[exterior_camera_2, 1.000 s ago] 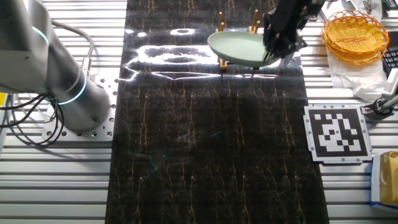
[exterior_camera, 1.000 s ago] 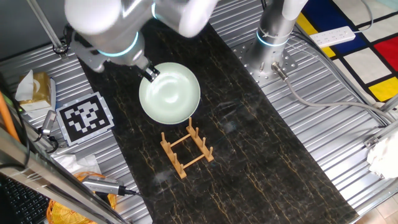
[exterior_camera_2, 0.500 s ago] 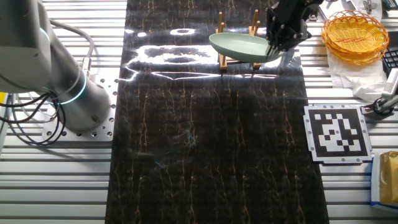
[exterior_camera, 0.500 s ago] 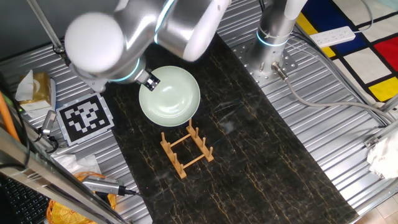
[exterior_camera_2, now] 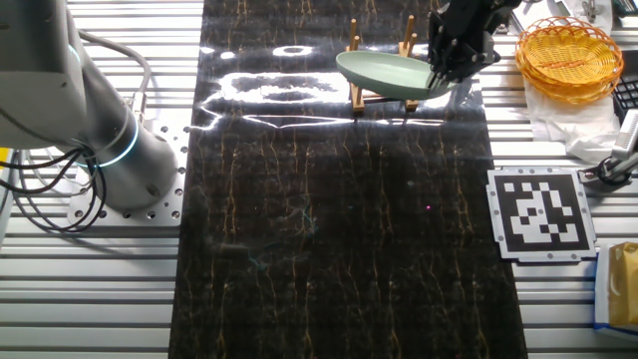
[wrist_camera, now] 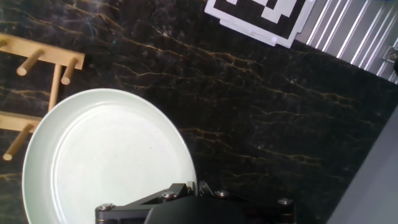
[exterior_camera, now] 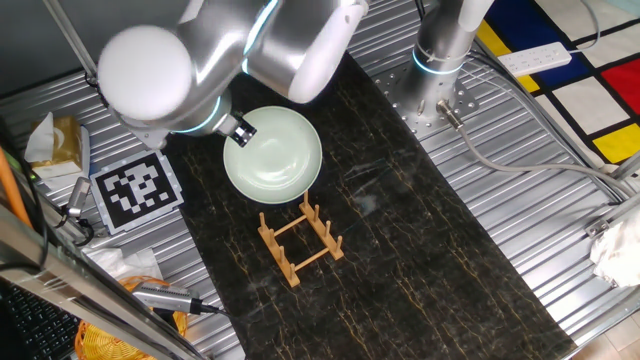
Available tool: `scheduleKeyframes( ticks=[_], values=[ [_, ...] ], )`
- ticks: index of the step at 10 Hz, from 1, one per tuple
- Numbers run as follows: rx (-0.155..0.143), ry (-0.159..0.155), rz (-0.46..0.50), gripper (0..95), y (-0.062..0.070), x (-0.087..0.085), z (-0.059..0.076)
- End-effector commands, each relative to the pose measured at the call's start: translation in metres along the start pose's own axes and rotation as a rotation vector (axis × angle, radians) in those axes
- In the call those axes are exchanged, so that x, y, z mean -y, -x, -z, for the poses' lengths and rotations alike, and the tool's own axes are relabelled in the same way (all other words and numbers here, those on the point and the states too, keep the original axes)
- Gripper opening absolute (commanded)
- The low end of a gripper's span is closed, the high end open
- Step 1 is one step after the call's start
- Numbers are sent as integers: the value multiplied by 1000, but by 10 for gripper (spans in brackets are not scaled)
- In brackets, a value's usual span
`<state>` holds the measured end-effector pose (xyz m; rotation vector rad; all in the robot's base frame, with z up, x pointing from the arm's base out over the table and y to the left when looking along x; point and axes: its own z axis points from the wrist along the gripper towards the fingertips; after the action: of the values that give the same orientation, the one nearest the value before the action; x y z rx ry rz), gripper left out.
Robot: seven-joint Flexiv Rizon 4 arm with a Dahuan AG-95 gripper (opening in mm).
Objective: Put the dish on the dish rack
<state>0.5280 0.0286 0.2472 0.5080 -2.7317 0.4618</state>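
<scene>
The dish [exterior_camera: 273, 151] is a round pale mint-green plate held up above the dark mat, roughly level. My gripper [exterior_camera: 241, 130] is shut on the dish's rim at its left edge in this view. In the other fixed view the dish [exterior_camera_2: 384, 76] hangs in front of the dish rack [exterior_camera_2: 379, 45], with my gripper [exterior_camera_2: 439, 78] on its right rim. The light-brown wooden dish rack [exterior_camera: 301, 241] stands on the mat just below the dish. In the hand view the dish [wrist_camera: 106, 158] fills the lower left, the dish rack's pegs [wrist_camera: 37, 62] show at the left, and my gripper [wrist_camera: 194, 186] pinches the rim.
A black-and-white marker board [exterior_camera: 137, 187] lies left of the mat. An orange wicker basket [exterior_camera_2: 569, 57] and a white bag stand beside the rack's side of the table. The arm's base [exterior_camera: 440, 60] is at the far end. A grooved metal table surrounds the mat.
The arm has shifted slightly sideways, and the dish stayed at about the same height and tilt beside the rack. In the last half second almost nothing moved.
</scene>
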Motion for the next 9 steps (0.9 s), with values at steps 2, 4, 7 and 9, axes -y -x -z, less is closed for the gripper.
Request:
scheduleKeyframes(
  ticks=[2, 4, 7, 9],
  values=[
    [57, 53, 5, 0, -1, 0, 0],
    [64, 38, 31, 0, -1, 0, 0],
    [41, -74, 72, 0, -1, 0, 0],
    [51, -75, 87, 0, -1, 0, 0]
  ],
)
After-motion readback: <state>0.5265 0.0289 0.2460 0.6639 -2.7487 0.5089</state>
